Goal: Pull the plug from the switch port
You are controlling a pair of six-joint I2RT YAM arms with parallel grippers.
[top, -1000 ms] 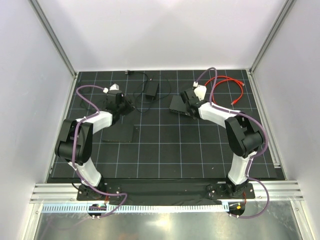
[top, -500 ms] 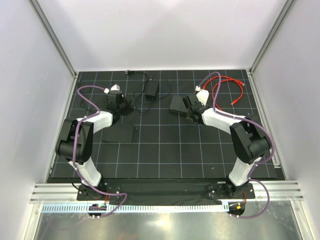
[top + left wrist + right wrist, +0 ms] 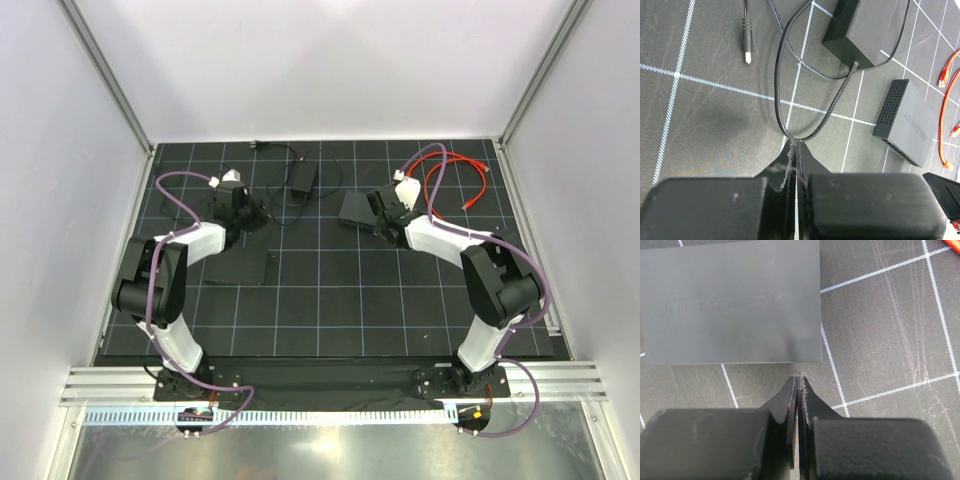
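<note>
Switch [image 3: 732, 300], a dark flat box with raised lettering on its top, lies on the gridded mat [image 3: 320, 300] just ahead of the right gripper [image 3: 799, 382]. That gripper's jaws are pressed together with nothing between them, and their tips sit just short of the box's near edge, not touching it in the wrist view.

The left gripper [image 3: 795, 145] is likewise closed tight. The bend of a thin black cord [image 3: 782, 90] lies right at its tips; whether the cord is pinched there or merely passes beneath cannot be told. From that bend one run of the cord rises to the strain relief of a black power adapter [image 3: 860, 30]. The other run climbs out of the top of the view.

A barrel plug [image 3: 746, 47] lies loose on the mat left of the cord loop, its metal tip bare, well apart from the switch.

Right of the switch, a red patch cable [image 3: 455, 170] coils on the mat with its clear end plugs lying free. A flat black sheet [image 3: 240, 268] rests near the left arm.
</note>
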